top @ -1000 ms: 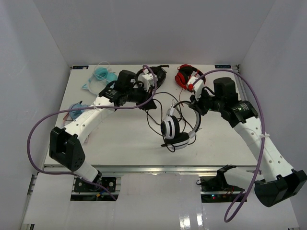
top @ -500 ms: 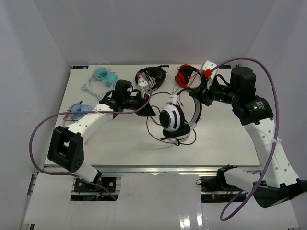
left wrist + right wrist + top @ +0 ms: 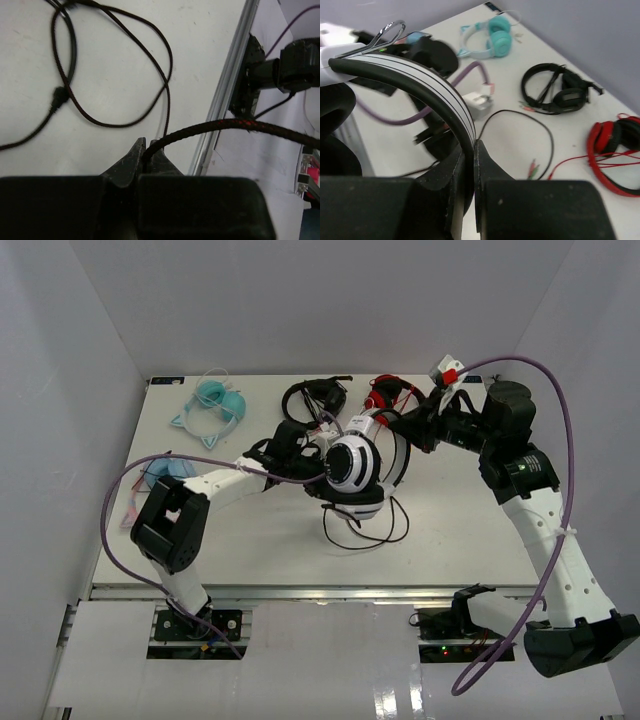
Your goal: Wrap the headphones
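The white headphones (image 3: pixel 353 467) hang tilted above the table's middle, cups toward the left arm. My right gripper (image 3: pixel 402 430) is shut on their white, black-lined headband (image 3: pixel 427 87); in the right wrist view the band runs down between the jaws of that gripper (image 3: pixel 470 152). My left gripper (image 3: pixel 312 454) sits just left of the upper cup. In the left wrist view this gripper (image 3: pixel 147 150) is shut on the braided black cable (image 3: pixel 225 125), which leaves it to the right. More cable lies in loose loops (image 3: pixel 125 120) on the table below the cups (image 3: pixel 368 536).
All-black headphones (image 3: pixel 315 395), red headphones (image 3: pixel 388 395) and teal cat-ear headphones (image 3: pixel 214 402) lie along the back of the table. A blue pair (image 3: pixel 160 470) lies at the left edge. The table's metal front rail (image 3: pixel 225 95) runs well in front of the left gripper.
The right arm has lifted the headphones. The left gripper has travelled right, close up to the cup, still pinching the cable.
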`<action>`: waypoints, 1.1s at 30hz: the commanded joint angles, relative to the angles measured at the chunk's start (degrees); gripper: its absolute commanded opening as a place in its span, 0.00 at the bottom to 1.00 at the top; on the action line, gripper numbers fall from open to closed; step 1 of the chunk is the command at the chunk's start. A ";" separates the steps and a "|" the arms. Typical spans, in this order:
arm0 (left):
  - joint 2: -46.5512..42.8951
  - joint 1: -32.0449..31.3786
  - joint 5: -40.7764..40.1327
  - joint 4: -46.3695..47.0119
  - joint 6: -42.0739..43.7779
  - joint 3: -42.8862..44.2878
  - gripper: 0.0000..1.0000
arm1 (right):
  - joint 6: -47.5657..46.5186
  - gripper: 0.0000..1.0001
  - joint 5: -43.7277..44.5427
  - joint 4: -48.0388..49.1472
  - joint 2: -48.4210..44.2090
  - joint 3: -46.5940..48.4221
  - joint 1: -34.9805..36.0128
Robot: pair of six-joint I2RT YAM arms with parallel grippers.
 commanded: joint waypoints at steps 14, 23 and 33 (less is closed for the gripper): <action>5.53 3.43 8.10 1.25 -2.94 12.99 0.32 | 6.24 0.08 -16.34 8.10 -10.26 -10.09 0.22; 2.60 -0.40 11.99 5.21 -1.31 4.50 0.47 | 8.67 0.08 -2.74 6.08 -5.39 1.22 -0.55; 0.14 -2.93 10.16 18.59 -2.24 -7.97 0.57 | 14.72 0.08 -4.60 7.83 0.04 7.90 -3.18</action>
